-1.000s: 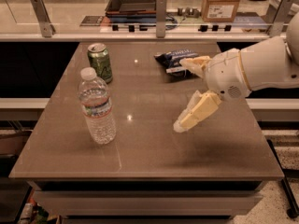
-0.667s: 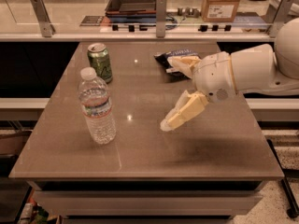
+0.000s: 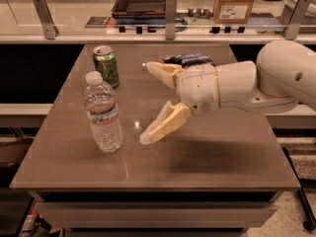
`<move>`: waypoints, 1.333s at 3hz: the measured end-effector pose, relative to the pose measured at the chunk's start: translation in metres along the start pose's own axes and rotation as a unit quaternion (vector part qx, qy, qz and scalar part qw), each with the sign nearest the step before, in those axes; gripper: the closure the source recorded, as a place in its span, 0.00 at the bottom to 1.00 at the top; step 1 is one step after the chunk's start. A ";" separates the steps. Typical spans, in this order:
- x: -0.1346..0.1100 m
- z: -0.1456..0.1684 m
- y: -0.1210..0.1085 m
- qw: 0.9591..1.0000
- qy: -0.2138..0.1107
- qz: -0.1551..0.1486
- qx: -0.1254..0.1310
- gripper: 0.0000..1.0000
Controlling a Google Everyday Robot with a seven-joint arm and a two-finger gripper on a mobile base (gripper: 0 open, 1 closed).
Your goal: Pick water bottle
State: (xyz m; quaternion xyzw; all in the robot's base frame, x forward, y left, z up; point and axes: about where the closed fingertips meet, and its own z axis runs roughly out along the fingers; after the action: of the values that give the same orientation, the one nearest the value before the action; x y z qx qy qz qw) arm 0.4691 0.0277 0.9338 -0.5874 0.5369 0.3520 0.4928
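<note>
The water bottle [image 3: 102, 113] stands upright on the left part of the brown table [image 3: 212, 152]; it is clear ribbed plastic with a white cap and a pale label band. My gripper [image 3: 145, 102] reaches in from the right on a white arm, above the table. Its two cream fingers are spread wide apart, one finger [image 3: 160, 70] farther back and one nearer [image 3: 160, 126]. The gripper is open and empty, a short way to the right of the bottle and not touching it.
A green soda can [image 3: 106, 65] stands behind the bottle at the table's back left. A dark snack bag [image 3: 190, 59] lies at the back, partly hidden by my arm. Behind the table runs a counter with a glass rail, a tray [image 3: 140, 1] and a cardboard box [image 3: 235, 3].
My gripper has moved left across the table toward the water bottle, with its fingers still spread. The bottle and can have not moved.
</note>
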 end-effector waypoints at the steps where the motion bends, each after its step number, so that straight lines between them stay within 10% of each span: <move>1: -0.010 0.028 0.020 0.999 -0.035 0.014 -0.037 0.00; 4: -0.032 0.067 0.016 0.997 -0.046 0.045 -0.050 0.00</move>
State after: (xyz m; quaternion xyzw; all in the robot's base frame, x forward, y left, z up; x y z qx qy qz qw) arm 0.4555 0.1020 0.9425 -0.5699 0.5214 0.4266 0.4705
